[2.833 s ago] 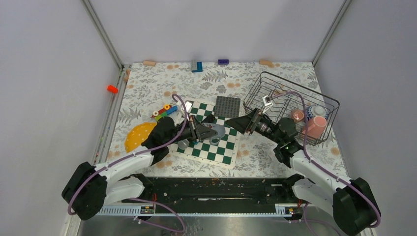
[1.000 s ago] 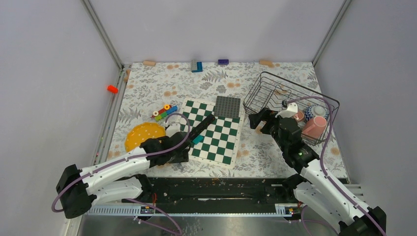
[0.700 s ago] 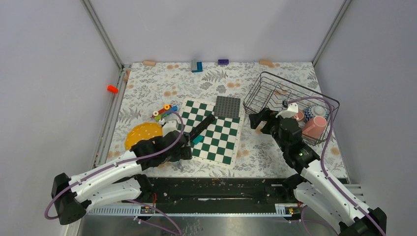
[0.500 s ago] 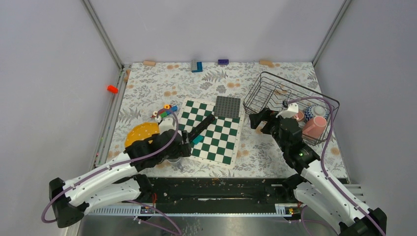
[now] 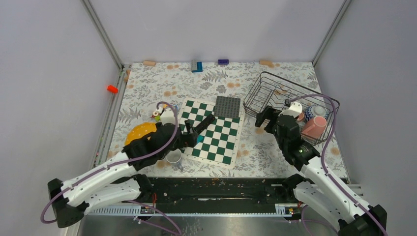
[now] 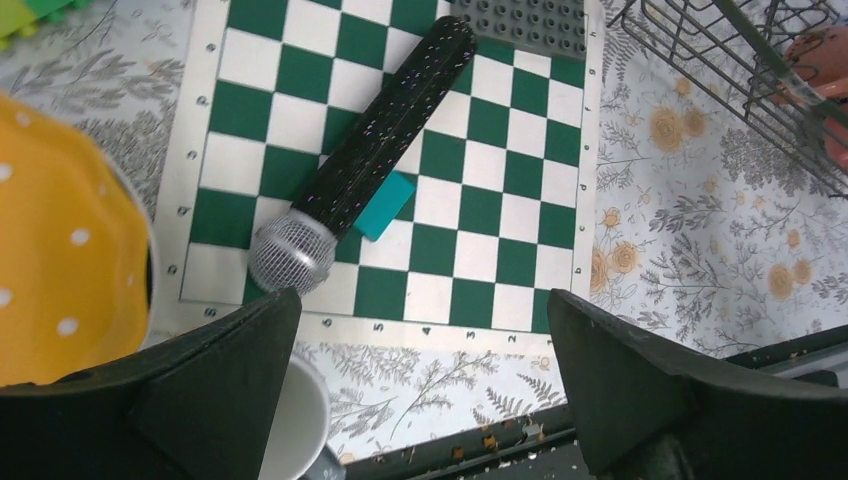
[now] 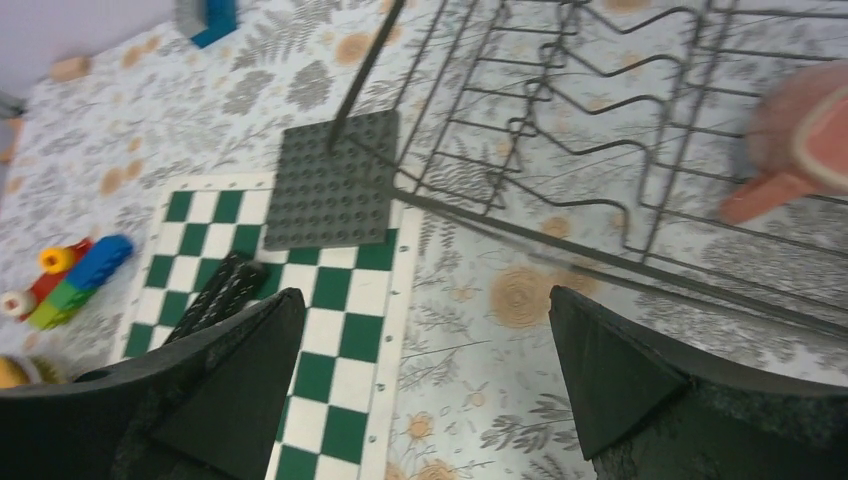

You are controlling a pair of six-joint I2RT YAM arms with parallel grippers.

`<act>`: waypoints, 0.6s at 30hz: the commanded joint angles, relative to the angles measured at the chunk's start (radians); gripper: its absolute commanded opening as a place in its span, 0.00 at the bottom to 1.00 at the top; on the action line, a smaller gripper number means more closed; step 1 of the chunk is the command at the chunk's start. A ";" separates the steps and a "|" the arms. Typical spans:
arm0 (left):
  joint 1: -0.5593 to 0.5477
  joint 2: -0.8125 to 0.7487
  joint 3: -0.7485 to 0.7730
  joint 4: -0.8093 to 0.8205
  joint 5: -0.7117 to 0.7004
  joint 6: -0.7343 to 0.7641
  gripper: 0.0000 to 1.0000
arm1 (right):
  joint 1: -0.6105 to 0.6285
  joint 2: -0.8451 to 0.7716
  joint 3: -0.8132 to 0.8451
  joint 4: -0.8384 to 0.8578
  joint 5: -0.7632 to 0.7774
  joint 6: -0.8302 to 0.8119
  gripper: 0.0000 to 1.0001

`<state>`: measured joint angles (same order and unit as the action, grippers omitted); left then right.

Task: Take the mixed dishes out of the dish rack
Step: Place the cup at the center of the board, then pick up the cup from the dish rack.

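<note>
1. Judging by the layout, unloading is partly done: the plate [image 5: 139,133] and one mug [image 5: 173,156] sit on the table [image 5: 147,88], left of the chessboard [image 5: 221,140].
2. The rack [image 5: 295,84] holds at least a pink mug [image 5: 314,126] and the patterned dish [image 5: 314,111].
3. Left claw [image 6: 420,320]: wide open, empty, over the chessboard's near edge, beside the mug.
4. Right claw [image 7: 420,310]: wide open, empty, at the rack's near-left side.

The white left arm [image 5: 105,169] reaches forward, and its black two-finger left gripper [image 6: 420,310] stands wide apart and empty. The white right arm [image 5: 327,182] also reaches forward; its black two-finger right gripper [image 7: 425,300] is spread wide, holding nothing.
</note>
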<state>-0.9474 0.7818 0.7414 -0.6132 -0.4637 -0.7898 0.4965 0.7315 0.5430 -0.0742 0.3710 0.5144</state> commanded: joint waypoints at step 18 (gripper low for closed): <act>0.442 0.490 0.430 0.254 0.561 0.214 0.99 | -0.367 0.454 0.397 -0.345 0.230 -0.039 1.00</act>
<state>-0.5018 1.3075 1.1515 -0.3515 0.0978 -0.6033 0.1890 1.0904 0.8413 -0.4129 0.6163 0.4591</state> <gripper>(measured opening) 0.986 0.993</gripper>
